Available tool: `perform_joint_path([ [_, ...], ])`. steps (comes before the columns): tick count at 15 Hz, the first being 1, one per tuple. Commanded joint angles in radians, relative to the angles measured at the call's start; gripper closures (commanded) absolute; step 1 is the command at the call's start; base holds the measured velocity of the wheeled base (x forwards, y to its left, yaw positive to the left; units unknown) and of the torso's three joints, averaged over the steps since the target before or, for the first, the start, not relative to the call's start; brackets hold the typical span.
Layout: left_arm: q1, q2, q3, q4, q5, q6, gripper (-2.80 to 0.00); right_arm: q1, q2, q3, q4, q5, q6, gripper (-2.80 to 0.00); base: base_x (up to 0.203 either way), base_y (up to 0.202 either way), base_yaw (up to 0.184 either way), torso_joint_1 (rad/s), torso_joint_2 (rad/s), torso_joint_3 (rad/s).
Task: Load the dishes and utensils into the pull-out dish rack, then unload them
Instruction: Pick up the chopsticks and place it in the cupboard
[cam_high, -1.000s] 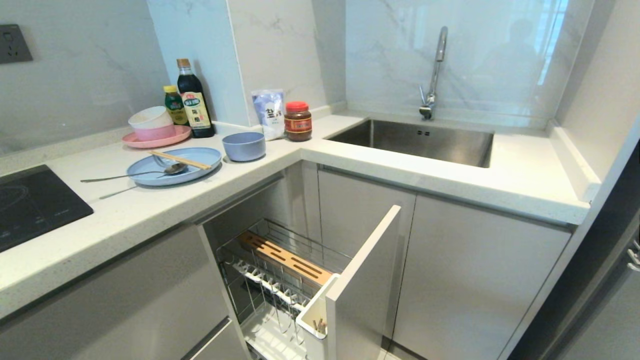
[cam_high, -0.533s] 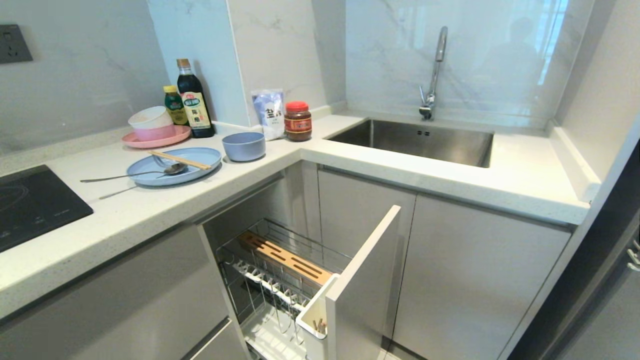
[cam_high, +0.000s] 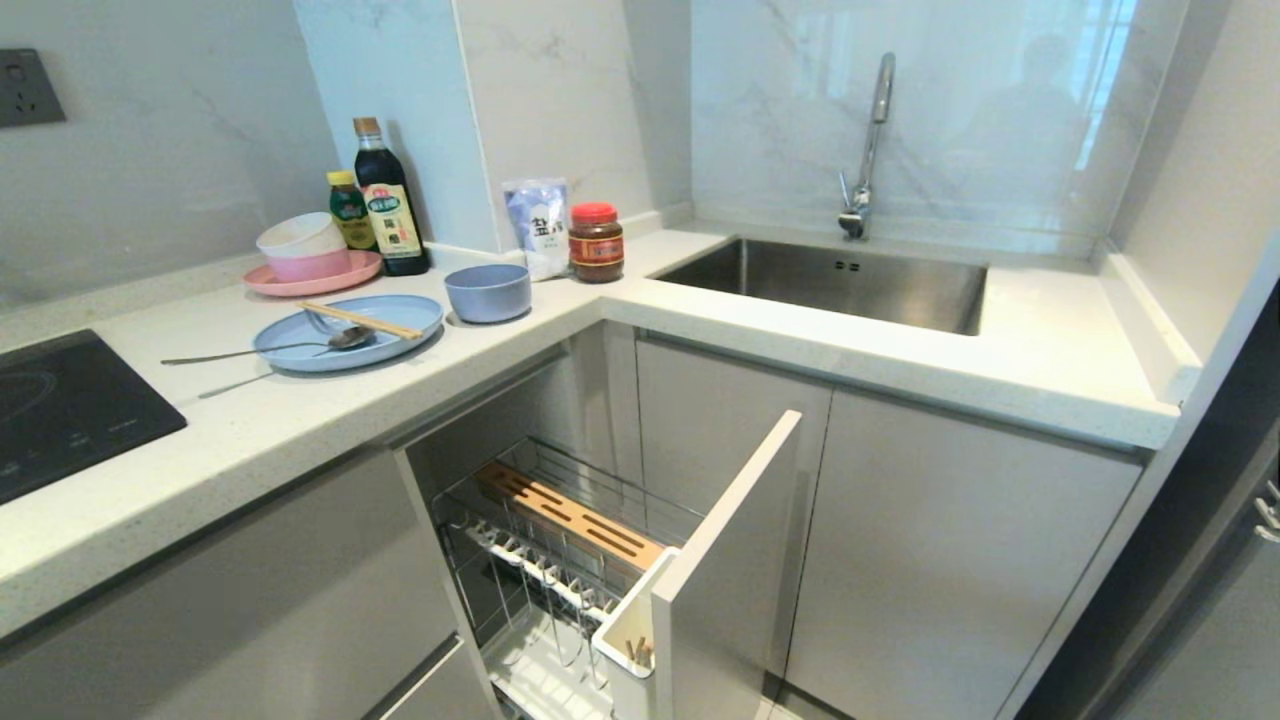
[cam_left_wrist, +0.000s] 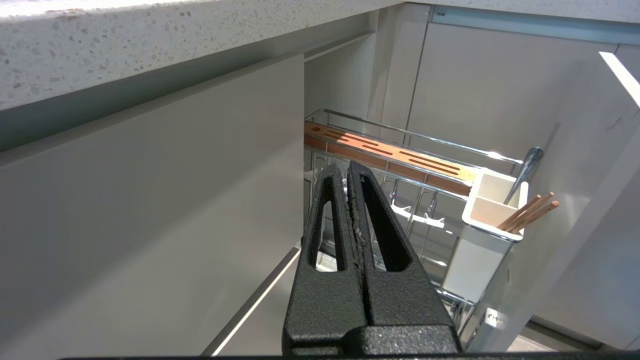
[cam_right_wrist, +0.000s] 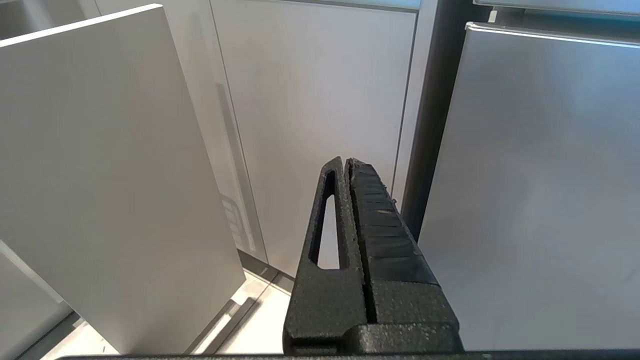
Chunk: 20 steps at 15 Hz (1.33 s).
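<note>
I see the chopsticks lying slantwise across the blue plate, tips toward the bowl. My left gripper and right gripper are both closed, empty, below the counter

The plate and bowl look matt, not shiny. The spoon is shiny metal. The chopsticks are pale wood. The rack is shiny wire with a wooden strip and a white plastic cup. The counter is speckled stone.
</note>
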Motion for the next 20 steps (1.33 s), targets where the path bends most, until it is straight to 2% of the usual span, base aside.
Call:
perform_joint_path([
  [1, 0.0, 0.002, 0.026, -0.001, 0.001, -0.004, 0.0, 0.0, -0.004, 0.002, 0.0, 0.0, 0.0, 0.0, 0.0, 0.0, 0.0, 0.0, 0.0, 0.0],
  [12, 0.0, 0.002, 0.026, -0.003, -0.001, -0.001, 0.0, 0.0, -0.003, 0.002, 0.0, 0.0, 0.0, 0.0, 0.0, 0.0, 0.0, 0.001, 0.0, -0.007],
  [20, 0.0, 0.002, 0.026, -0.003, -0.001, -0.002, 0.0, 0.0, -0.003, 0.002, 0.0, 0.0, 0.0, 0.0, 0.0, 0.0, 0.0, 0.002, 0.0, -0.187],
])
